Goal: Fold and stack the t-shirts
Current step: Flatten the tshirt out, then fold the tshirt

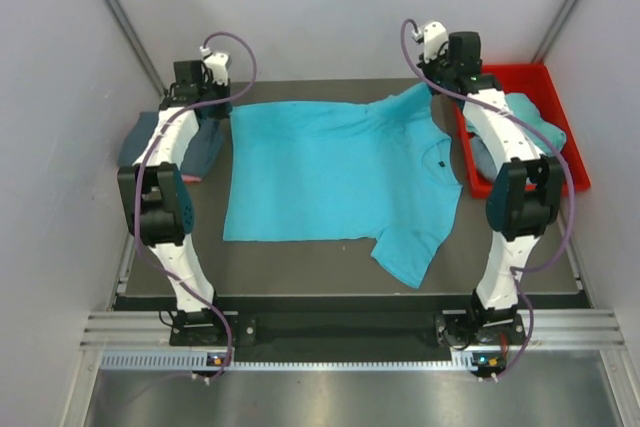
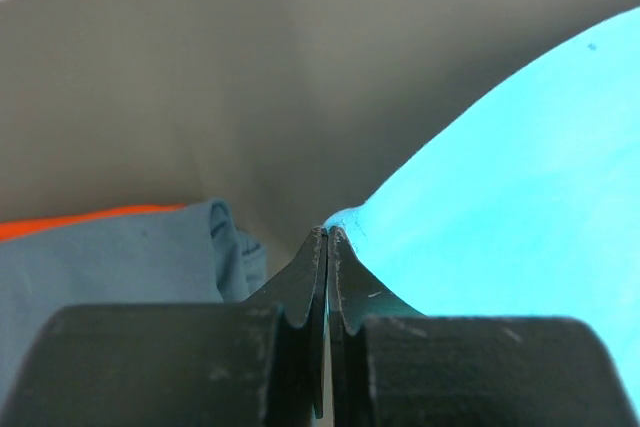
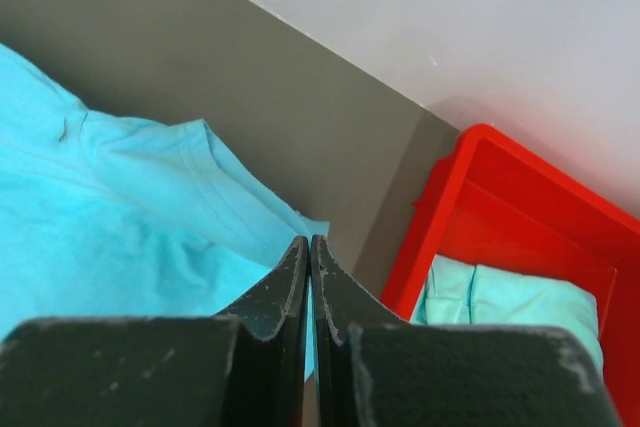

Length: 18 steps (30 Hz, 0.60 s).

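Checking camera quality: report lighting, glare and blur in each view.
Top view: even light, turquoise shirt sharp. Left wrist: that shirt looks overbright and featureless beside the dark left fingers. Right wrist: red bin tints the wall pink; right fingers dark.

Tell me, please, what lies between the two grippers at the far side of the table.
The turquoise t-shirt: its far edge runs from the left gripper to the right gripper, both shut on it, as the top view shows.
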Available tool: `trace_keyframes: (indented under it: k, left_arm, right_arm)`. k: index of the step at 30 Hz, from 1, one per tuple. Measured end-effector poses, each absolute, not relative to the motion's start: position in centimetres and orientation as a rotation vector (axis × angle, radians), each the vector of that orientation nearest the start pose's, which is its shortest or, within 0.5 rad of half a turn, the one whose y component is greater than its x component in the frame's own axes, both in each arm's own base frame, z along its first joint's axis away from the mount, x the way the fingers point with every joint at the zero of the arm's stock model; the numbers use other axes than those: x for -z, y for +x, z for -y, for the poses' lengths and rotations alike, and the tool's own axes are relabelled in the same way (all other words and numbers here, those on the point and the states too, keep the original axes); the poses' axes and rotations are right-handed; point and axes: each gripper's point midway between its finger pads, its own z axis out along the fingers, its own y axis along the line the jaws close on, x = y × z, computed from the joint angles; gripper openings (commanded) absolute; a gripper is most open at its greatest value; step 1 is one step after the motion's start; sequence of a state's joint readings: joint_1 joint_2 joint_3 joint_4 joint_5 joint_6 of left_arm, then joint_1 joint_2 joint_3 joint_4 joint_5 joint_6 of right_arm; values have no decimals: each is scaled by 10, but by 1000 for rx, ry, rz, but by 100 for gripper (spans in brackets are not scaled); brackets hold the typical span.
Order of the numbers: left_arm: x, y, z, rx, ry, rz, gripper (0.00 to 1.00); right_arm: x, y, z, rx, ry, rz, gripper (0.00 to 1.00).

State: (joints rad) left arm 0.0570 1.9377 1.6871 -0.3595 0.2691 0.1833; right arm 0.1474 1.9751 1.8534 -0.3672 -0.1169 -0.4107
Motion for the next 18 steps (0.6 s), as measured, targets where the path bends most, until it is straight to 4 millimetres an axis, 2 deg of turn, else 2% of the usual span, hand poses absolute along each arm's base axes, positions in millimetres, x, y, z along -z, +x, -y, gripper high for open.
trace_keyframes:
  k: [8, 18]
  left_arm:
    - [-169, 535, 4, 161, 268, -2178, 0]
    - [-179, 522, -10, 152, 218, -2172, 0]
  right_arm:
    - [-247, 546, -86, 41, -636, -1951, 0]
    - [-248, 510, -82, 28, -646, -1975, 0]
